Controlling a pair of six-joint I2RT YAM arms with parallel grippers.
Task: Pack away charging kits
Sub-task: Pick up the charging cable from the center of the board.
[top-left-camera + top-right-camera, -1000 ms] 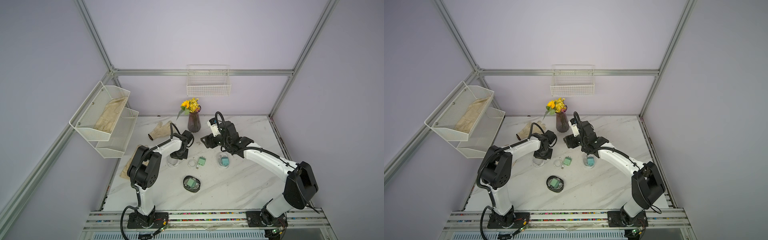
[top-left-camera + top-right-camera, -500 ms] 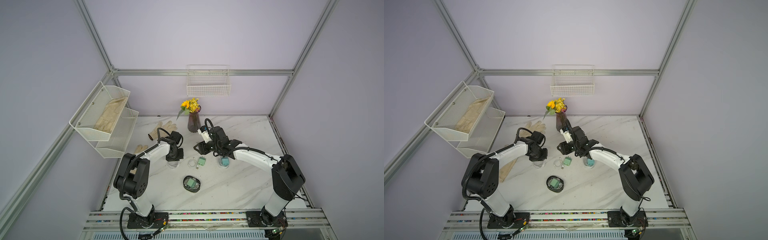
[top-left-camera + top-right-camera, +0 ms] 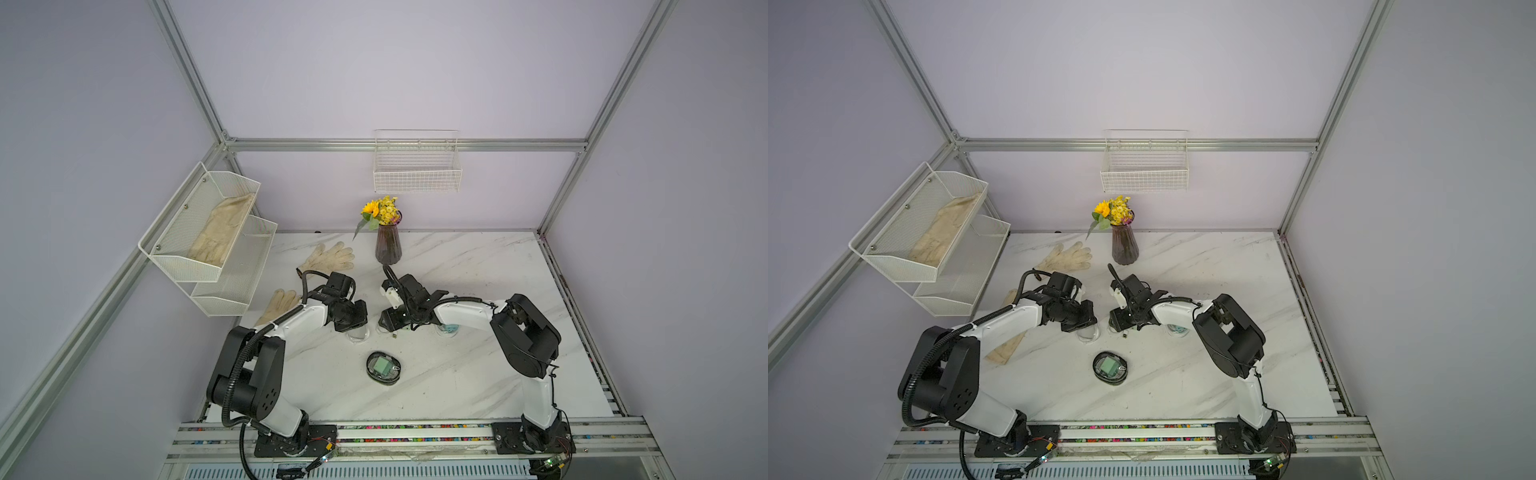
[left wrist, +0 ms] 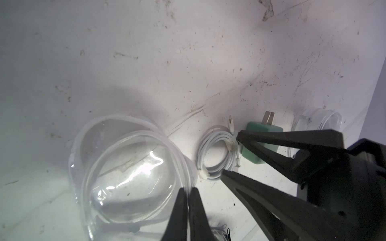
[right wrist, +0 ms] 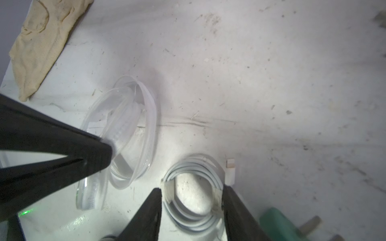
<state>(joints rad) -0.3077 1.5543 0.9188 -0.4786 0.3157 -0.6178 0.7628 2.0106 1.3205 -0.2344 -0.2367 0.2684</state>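
Between the fingers of my right gripper (image 5: 192,191) lies the coiled cable (image 5: 188,224), flat on the table (image 5: 271,83), not yet gripped. Just outside one finger sits the green charger (image 5: 277,226). My left gripper (image 4: 189,191) is clenched on the rim of the clear case (image 4: 129,167), just beside the cable. Nearer to me than both grippers, well apart, rests the black-rimmed case (image 3: 369,370) holding a second charger (image 3: 382,366).

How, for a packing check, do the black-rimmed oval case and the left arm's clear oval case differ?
The black-rimmed oval case holds a mint-green square charger; the clear plastic oval case is empty. The rimmed case lies free; the left end effector pinches the clear case's edge. Both are oval.
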